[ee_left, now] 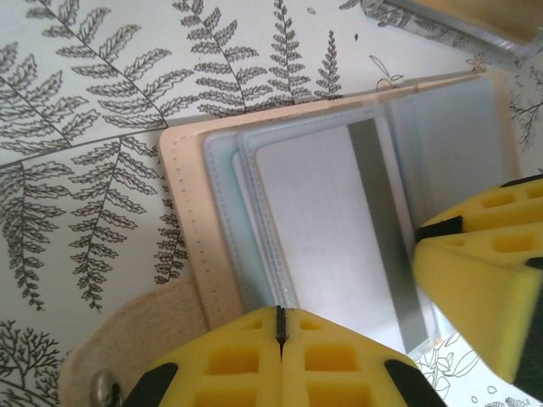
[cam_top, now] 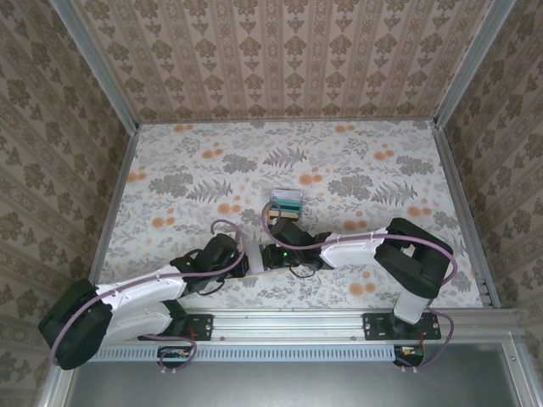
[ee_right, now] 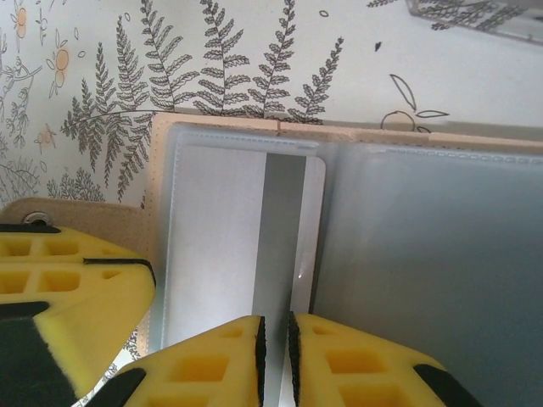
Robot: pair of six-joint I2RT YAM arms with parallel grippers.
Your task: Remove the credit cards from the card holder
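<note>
Open card holder (ee_left: pixel 182 212), tan rim, grey striped credit card (ee_left: pixel 314 229) sleeved inside; left hand (ee_left: pixel 280 320) pressed together at near edge; right hand (ee_right: pixel 276 329) barely parted at card, grip unclear.

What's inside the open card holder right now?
One silver-grey card with a dark stripe lies in a clear sleeve of the card holder. The facing sleeve looks empty. Anything beneath that card is covered by it.
</note>
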